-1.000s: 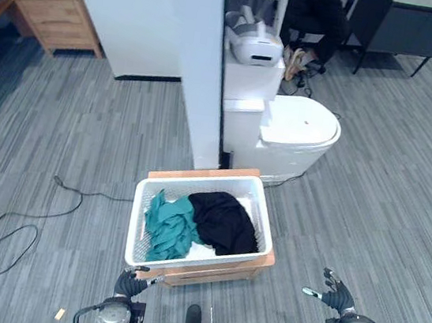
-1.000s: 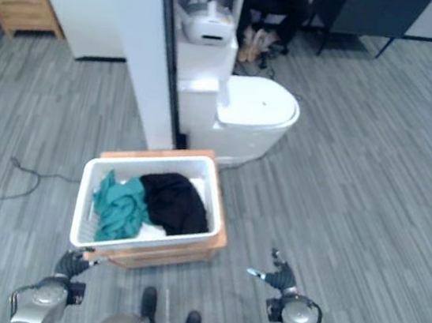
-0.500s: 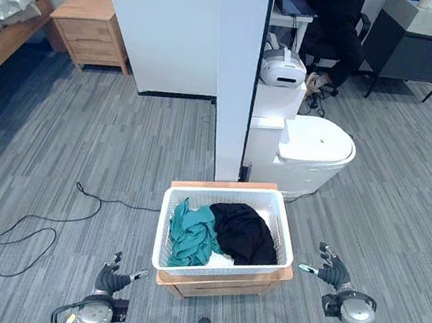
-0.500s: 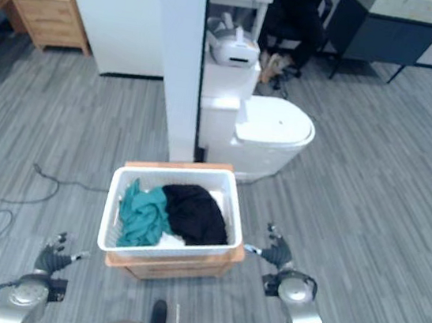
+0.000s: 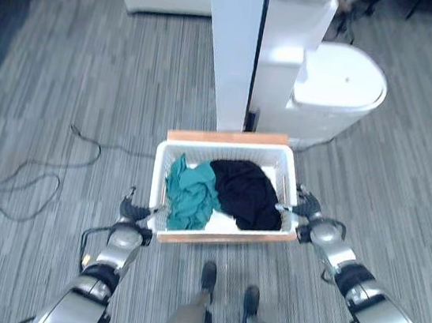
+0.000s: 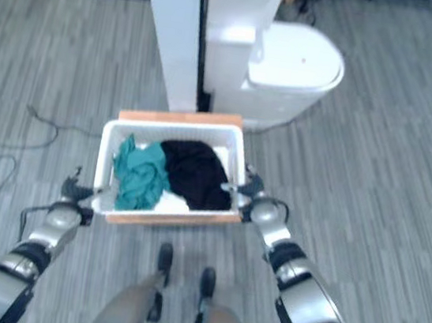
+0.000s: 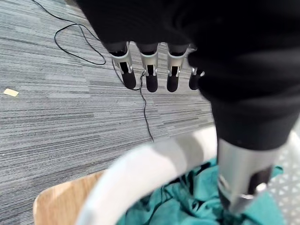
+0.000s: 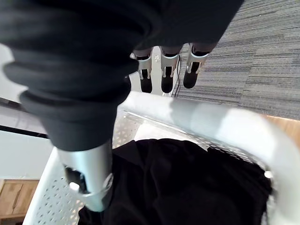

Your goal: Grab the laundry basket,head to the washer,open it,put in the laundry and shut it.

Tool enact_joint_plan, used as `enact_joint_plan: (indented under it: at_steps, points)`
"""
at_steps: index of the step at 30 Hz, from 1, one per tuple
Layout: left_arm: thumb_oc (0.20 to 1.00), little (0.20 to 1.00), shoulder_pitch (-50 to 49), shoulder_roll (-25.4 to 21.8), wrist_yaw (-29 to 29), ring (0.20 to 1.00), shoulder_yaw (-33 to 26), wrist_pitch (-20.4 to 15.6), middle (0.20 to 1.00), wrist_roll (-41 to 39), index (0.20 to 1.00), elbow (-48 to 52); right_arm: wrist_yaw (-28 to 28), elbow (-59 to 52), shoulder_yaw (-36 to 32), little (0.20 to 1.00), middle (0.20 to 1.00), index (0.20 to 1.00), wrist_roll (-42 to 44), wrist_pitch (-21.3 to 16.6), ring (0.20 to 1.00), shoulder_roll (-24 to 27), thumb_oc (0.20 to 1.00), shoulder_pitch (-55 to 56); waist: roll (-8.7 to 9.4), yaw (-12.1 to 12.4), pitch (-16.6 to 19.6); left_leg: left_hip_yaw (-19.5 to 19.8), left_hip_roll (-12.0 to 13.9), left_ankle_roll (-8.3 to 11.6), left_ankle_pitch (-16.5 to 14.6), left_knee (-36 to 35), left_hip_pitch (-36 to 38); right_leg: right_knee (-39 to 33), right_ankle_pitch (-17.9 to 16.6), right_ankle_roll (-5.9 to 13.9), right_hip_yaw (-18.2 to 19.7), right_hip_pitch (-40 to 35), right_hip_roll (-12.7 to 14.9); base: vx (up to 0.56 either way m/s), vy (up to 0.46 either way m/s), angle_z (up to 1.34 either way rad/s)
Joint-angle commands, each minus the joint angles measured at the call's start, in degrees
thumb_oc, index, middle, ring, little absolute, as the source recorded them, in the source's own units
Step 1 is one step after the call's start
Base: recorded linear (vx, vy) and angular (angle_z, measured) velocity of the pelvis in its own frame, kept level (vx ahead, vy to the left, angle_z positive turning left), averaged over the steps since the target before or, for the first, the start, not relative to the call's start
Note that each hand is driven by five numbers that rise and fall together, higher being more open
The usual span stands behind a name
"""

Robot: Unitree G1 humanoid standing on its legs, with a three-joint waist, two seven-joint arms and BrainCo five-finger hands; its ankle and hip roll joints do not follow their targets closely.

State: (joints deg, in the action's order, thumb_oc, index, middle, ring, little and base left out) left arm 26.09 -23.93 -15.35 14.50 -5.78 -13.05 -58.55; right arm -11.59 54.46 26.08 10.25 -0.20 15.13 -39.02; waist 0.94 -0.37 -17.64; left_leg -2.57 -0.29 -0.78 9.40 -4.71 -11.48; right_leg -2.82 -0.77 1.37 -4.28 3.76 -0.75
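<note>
Behind white laundry basket (image 5: pixel 288 169): white pillar (image 5: pixel 233 44), toilet (image 5: pixel 339 86); basket on wooden stand (image 5: pixel 227 137), holding teal cloth (image 5: pixel 189 192) and black cloth (image 5: pixel 245 192). Left hand (image 5: pixel 133 212) and right hand (image 5: pixel 306 206) at opposite rims, fingers straight outside, thumbs inside, gripping nothing.

Laundry basket (image 5: pixel 230 149): rim blurred between thumb and fingers (image 7: pixel 147 77) of the left hand (image 5: pixel 130 215), likewise at the right hand (image 5: pixel 308 209); white cloth (image 5: pixel 224 222) mostly buried under teal garment (image 5: pixel 190 192) and black garment (image 5: pixel 244 193); wooden stand (image 5: pixel 227 137) largely hidden beneath.
</note>
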Motion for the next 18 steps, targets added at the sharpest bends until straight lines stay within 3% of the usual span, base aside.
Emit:
enact_joint_plan:
  at_steps: [1,3,4,5,8,9,12,18]
  points:
    - [1.000,1.000,1.6,-1.0,-1.7,1.000,0.4,-1.0,1.000,-1.4,1.000,-3.0,-1.3,0.7,2.3,1.000,1.000,1.000,2.7,-1.0,1.000,-0.1,1.000,-1.4,3.20,2.0,-0.9,-2.5,0.7,1.92,-4.3,-0.3,3.7,1.1,-4.0,4.16,1.5,5.2,5.2,0.00,0.000,0.00]
    - [1.000,1.000,1.4,-0.3,-1.3,1.000,1.1,-0.9,1.000,-1.2,1.000,-3.5,-1.0,1.4,2.8,1.000,1.000,1.000,2.8,-0.9,1.000,-0.7,1.000,-1.7,3.30,2.2,-1.0,-2.4,0.6,1.93,-4.2,-0.3,3.3,1.1,-4.0,4.11,1.5,5.4,5.1,0.01,-0.017,0.04]
    - [1.000,1.000,0.8,1.1,-0.9,1.000,2.1,-0.9,1.000,-0.8,1.000,-3.2,-0.7,1.7,3.2,0.802,0.802,0.802,3.3,-0.9,0.802,-1.7,0.802,-1.6,3.25,2.3,-1.3,-2.4,0.6,1.95,-4.1,-0.3,3.0,1.0,-4.0,4.09,1.6,5.6,5.1,0.02,-0.019,0.04]
    - [0.200,0.200,0.4,1.7,-0.5,0.200,2.3,-0.9,0.200,-0.7,0.200,-2.7,-0.3,1.4,3.3,0.200,0.200,0.200,3.6,-1.1,0.200,-2.2,0.200,-1.0,3.27,2.4,-1.3,-2.4,0.7,1.96,-4.2,-0.3,3.1,0.9,-4.0,4.08,1.7,5.5,5.1,0.02,-0.016,0.03]
    - [0.200,0.200,-1.3,2.6,-0.3,0.200,2.8,-1.3,0.200,-0.6,0.200,-0.2,-0.1,-0.3,3.1,0.200,0.200,0.200,4.6,-1.7,0.200,-2.8,0.200,1.1,3.27,2.3,-1.2,-2.4,0.7,1.96,-4.4,-0.3,3.3,0.7,-3.9,4.09,1.7,5.2,5.1,0.02,-0.016,0.04]
    - [0.200,0.200,-4.2,3.4,0.0,0.200,2.2,-1.9,0.200,-1.0,0.200,5.7,0.4,-4.5,1.9,0.200,0.200,0.200,6.9,-2.9,0.200,-3.1,0.200,5.1,3.23,2.1,-0.8,-2.4,0.7,2.02,-4.9,-0.3,4.1,0.2,-3.5,4.06,1.7,4.3,5.1,0.04,-0.047,0.08]
    - [0.200,0.200,-7.0,3.6,0.1,0.200,0.9,-2.2,0.200,-1.1,0.200,10.7,0.9,-8.9,0.6,0.200,0.200,0.200,7.4,-3.6,0.200,-2.7,0.200,8.5,3.22,1.9,-0.3,-2.4,0.8,2.06,-5.3,-0.3,5.0,0.0,-3.3,4.00,1.6,3.5,5.0,0.04,-0.052,0.04]
    - [0.200,0.200,-20.6,3.6,1.9,0.200,-5.8,-3.2,0.200,-2.4,0.200,28.2,2.4,-31.0,-7.7,0.200,0.200,0.200,3.3,-5.7,0.200,4.4,0.200,24.4,3.30,0.4,2.8,-2.7,1.8,2.43,-7.0,-0.3,9.5,-1.2,-1.8,3.49,1.3,-1.2,4.1,0.08,-0.123,-0.01]
